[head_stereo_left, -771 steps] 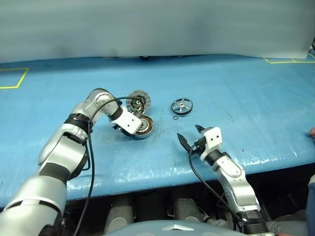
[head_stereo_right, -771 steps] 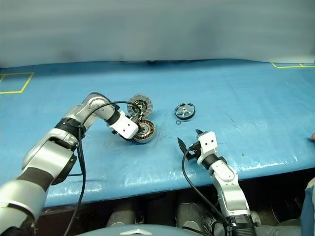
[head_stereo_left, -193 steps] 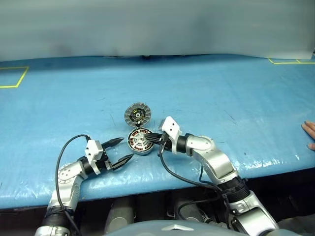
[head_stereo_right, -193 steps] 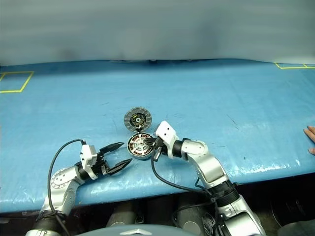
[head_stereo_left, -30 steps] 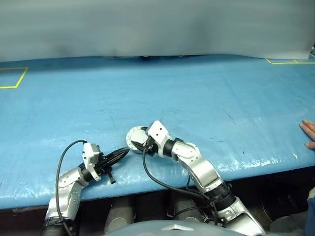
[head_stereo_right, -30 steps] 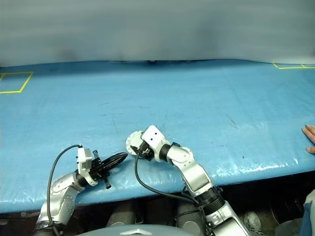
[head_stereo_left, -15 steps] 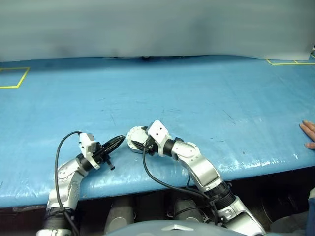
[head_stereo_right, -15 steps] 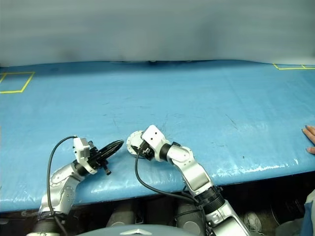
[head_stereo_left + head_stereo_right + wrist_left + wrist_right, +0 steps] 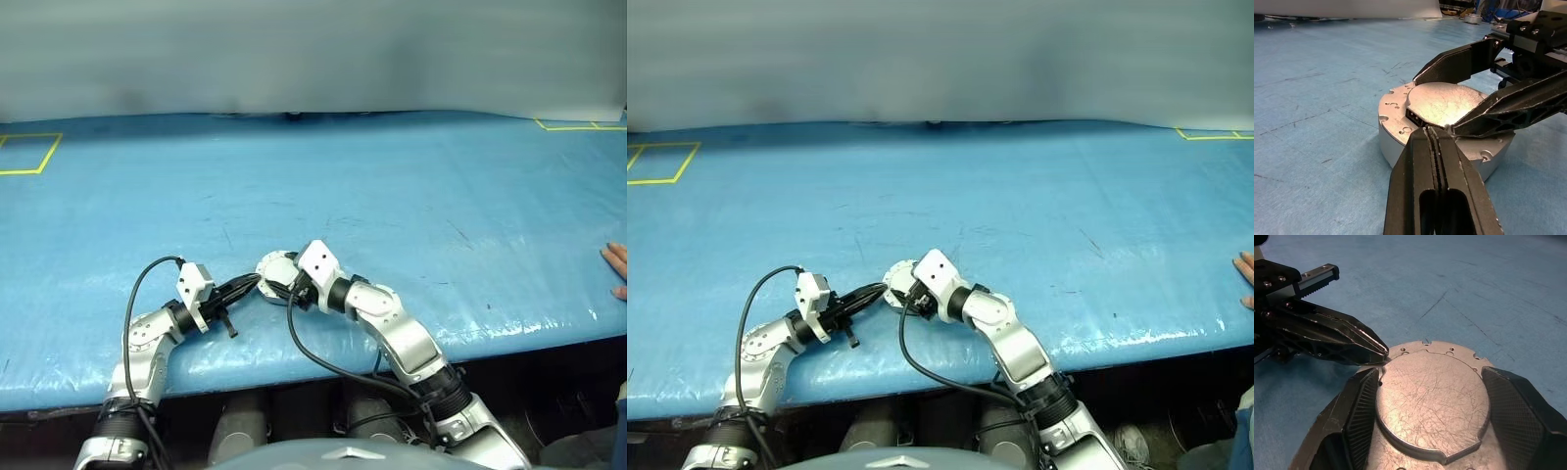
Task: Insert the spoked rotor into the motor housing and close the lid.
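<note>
Each of the robot's 2 arms is built of rounded silver-grey shells joined by black bands at the joints. A white block sits at each wrist, and a black cable loops out from it and runs back along the forearm. The left gripper (image 9: 247, 284) ends in 2 slim black fingers (image 9: 1437, 186) that taper to points; each has a long oval slot cut through it near the base. The right gripper (image 9: 1432, 401) has 2 broad black fingers (image 9: 1359, 406) whose inner faces carry a fine cross-hatched texture. Small screws show in the black mount behind the left gripper's fingers.
</note>
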Tool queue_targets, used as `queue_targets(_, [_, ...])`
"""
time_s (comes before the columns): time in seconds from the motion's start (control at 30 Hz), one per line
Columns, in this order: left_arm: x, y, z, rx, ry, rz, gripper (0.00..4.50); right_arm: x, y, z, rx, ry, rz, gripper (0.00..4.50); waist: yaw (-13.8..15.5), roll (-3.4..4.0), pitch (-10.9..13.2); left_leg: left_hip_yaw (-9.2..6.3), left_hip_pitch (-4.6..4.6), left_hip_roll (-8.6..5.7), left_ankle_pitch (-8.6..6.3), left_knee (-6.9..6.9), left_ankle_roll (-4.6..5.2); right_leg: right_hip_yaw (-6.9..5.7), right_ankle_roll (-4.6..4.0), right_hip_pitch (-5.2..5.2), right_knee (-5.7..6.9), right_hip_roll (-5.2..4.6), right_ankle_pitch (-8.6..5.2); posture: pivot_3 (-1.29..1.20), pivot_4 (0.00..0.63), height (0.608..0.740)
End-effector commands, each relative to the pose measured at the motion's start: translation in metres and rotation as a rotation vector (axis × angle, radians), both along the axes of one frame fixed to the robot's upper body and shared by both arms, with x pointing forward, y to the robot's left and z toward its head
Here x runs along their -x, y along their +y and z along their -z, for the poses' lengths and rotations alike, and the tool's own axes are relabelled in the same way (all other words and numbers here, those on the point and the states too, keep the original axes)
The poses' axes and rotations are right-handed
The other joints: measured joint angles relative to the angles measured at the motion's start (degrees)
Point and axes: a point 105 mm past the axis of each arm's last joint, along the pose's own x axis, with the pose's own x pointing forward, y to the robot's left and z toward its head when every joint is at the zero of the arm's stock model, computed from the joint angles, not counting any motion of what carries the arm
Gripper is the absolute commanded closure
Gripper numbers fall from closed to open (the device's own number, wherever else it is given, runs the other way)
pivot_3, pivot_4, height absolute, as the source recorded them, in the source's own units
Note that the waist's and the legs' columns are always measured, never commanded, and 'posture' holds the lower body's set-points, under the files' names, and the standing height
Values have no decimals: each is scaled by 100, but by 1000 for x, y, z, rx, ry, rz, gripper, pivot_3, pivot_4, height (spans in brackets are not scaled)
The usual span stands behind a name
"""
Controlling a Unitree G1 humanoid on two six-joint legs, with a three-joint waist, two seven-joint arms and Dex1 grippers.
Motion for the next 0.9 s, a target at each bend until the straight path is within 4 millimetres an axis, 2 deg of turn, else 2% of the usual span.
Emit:
queue_targets(0.03, [5, 1, 12, -35, 46, -1, 4500, 0, -10, -8, -52, 5, 20, 21, 1, 0, 0, 0, 0, -1, 1, -3, 2, -1, 0, 0, -1, -2, 0, 0, 150, 740])
queue_targets(0.23, [7, 1, 14, -29, 48, -3, 4500, 1, -18, -45, -232, 5, 38, 21, -3, 2, 2, 0, -6, -1, 6, -12, 10, -2, 0, -9, -2, 1, 0, 0, 150, 740])
queue_targets(0.33, [7, 1, 14, -27, 46, -4, 4500, -3, -28, -50, -322, 84, 103, 21, 0, 2, 2, 0, -6, -2, 6, -17, 11, -4, 0, -9, -5, 3, 0, 0, 150, 740])
queue_targets(0.43, [7, 1, 14, -25, 42, -4, 4500, -5, -38, -39, -371, 214, 158, 21, 2, 2, 2, 0, -6, -3, 6, -18, 11, -5, 0, -8, -7, 3, 0, 0, 150, 740])
queue_targets(0.63, [6, 0, 13, -25, 36, -1, 4500, 4, -49, -7, -427, 474, 201, 21, -1, 3, 2, 0, -7, -5, 6, -20, 13, -5, -1, -9, -7, 1, -1, 0, 150, 740])
queue_targets(0.9, [6, 0, 13, -27, 35, 0, 4500, 16, -44, 3, -570, 694, 172, 21, -2, 6, 5, 0, -7, -4, 6, -22, 13, -6, -1, -10, -8, 2, -1, 0, 150, 740])
